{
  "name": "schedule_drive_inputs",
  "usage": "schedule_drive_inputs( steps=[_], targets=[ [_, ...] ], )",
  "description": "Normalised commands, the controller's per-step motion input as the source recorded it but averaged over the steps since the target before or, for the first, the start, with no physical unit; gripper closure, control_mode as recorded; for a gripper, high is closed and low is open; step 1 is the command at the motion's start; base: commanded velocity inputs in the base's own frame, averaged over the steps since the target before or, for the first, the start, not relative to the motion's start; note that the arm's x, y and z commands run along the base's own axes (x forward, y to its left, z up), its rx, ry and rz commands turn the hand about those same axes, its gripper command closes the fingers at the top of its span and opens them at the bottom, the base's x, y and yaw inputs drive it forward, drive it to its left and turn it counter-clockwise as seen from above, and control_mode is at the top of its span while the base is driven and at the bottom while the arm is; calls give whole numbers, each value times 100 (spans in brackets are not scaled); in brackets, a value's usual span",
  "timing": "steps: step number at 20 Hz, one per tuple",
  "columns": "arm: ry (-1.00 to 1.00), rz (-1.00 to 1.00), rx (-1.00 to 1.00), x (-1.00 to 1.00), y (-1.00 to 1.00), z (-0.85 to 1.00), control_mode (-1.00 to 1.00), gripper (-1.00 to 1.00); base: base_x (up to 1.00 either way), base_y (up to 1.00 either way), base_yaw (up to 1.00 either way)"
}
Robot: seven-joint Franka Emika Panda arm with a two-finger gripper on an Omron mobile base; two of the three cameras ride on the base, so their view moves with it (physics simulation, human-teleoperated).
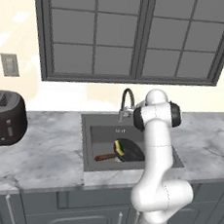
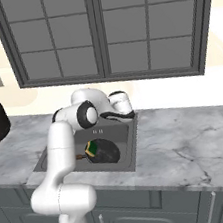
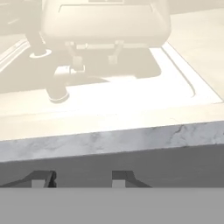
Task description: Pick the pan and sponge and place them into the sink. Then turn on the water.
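Claw point(image 3: 82, 178) sat partly open with nothing between the tips; fingers point(image 3: 43, 178) faced the back strip of counter and wall. In the right base view the hand point(image 2: 118, 104) hung at the rear edge of the sink point(image 2: 130, 146), up by the faucet point(image 1: 126, 102).

Pan point(image 1: 128, 152) was already down in the basin, wooden handle toward the left wall, with the sponge point(image 1: 118, 147) lying on the pan's rim side. So both placements looked done; the step in hand was the tap.

To do it well, I judged: line the tips up on the faucet lever rather than the gooseneck, come in level, push with one finger or a light pinch, and keep the wrist clear of the spout. No blue stream showed, so water was not yet on. The lever itself was too small to make out.

Surface: grey-veined marble counter point(image 1: 51, 151), dark cabinets below. Black toaster point(image 1: 1, 118) stood well apart on the left. Big dark-framed window point(image 1: 137, 33) above the sink, light switch point(image 1: 9, 64) on the cream wall.
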Motion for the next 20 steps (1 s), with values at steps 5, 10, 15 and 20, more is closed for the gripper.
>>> schedule_drive_inputs(
  steps=[5,10,15,20],
  targets=[
    [-8,-12,2,-4,-47,-62,-100,100,0,0,0],
    [-8,-13,2,-5,-45,-62,-100,100,0,0,0],
    [-9,-14,2,-7,-40,-62,-100,100,0,0,0],
    [-9,-18,0,-9,-23,-62,-100,100,0,0,0]
  ],
)
